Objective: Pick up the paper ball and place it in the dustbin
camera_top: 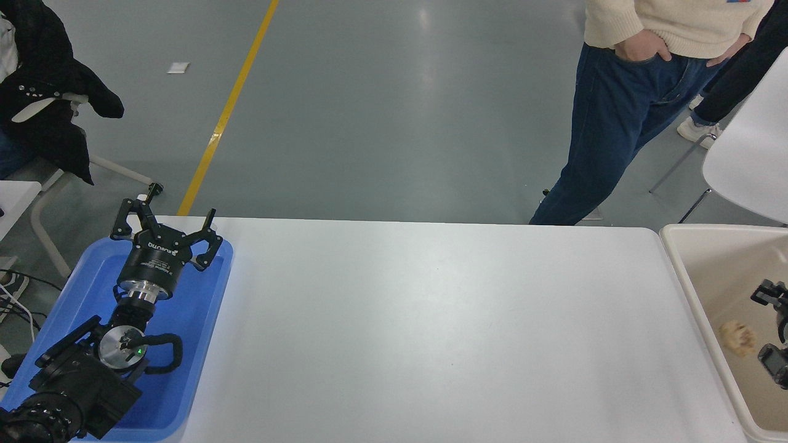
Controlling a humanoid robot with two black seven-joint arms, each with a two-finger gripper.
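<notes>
The tan paper ball [739,337] is inside the beige dustbin [684,278] at the table's right end, against its tan inner wall. My right gripper [767,328] comes in at the right edge, over the bin's inside, just right of the ball. Its fingers are spread apart and hold nothing; most of the arm is cut off by the picture's edge. My left gripper [167,216] is parked at the lower left over the blue tray [203,320], open and empty.
A person in blue jeans [606,141] stands at the table's far right side, hands in pockets. A white chair [748,166] stands behind the bin. A chair with a black jacket [52,104] is at the far left.
</notes>
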